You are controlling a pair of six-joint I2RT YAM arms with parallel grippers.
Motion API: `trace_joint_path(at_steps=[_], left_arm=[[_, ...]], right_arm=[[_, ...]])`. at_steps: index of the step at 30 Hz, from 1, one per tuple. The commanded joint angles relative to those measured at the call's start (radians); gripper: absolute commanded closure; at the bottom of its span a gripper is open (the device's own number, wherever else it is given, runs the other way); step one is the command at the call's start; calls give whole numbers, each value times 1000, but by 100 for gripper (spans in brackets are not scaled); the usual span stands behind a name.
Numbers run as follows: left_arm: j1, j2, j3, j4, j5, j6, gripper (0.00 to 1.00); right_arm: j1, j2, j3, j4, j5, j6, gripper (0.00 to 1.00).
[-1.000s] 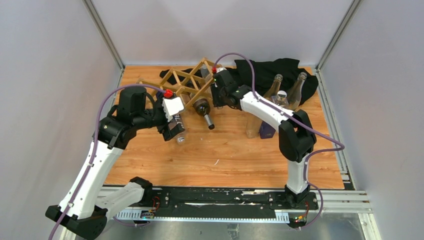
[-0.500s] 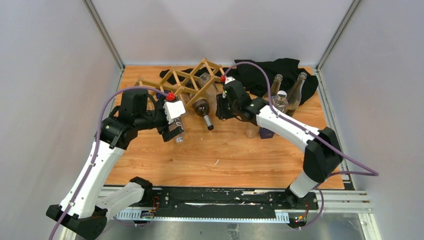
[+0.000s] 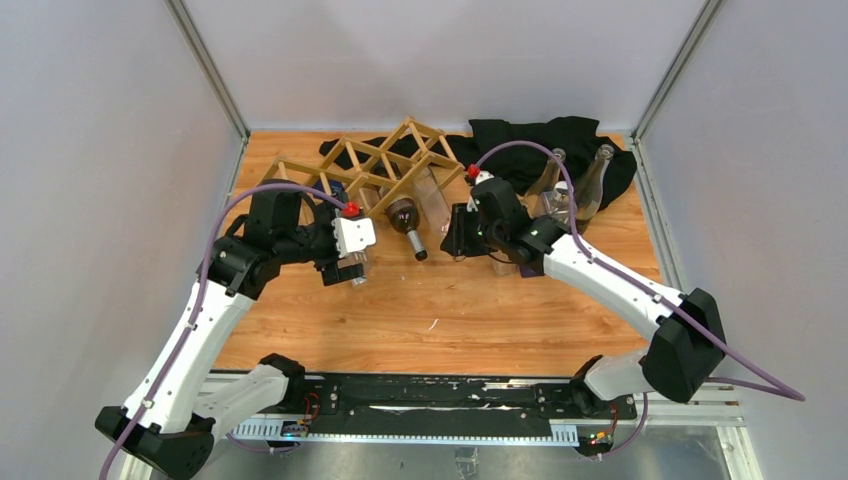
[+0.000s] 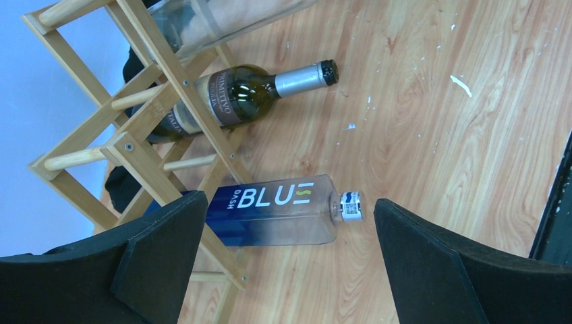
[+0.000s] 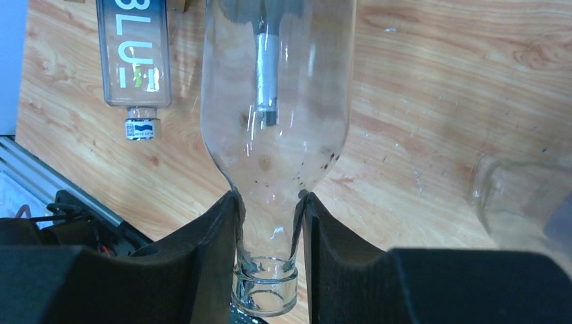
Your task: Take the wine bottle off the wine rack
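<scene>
Inside your right hand (image 5: 268, 206), you gripped the clear wine bottle (image 5: 276, 101) by its neck, body ahead toward the wine rack (image 3: 385, 165), likely for a straight pull; your left hand (image 4: 287, 202) hung open.

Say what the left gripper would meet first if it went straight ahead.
The left gripper would probably meet the blue-and-clear square glass bottle lying between its open jaws; depth unclear.

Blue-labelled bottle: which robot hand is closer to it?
Left. The left gripper hangs open directly above the blue-labelled bottle; the right gripper is off to its right, shut on the neck of a clear bottle.
</scene>
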Motion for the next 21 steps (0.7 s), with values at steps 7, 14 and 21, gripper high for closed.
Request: trace_joint_path(at_steps=[7,14,21], left_arm=[[7,-14,-27,-5,-10,91,0],[7,-18,-35,0,0,106,0],[7,-25,-62,0,15,147,1]], right_arm=[[20,-132,-42,11,-53,83,100],[21,-200,-71,-6,-62,119,100],[19,-245,-86,2,-107,167,100]])
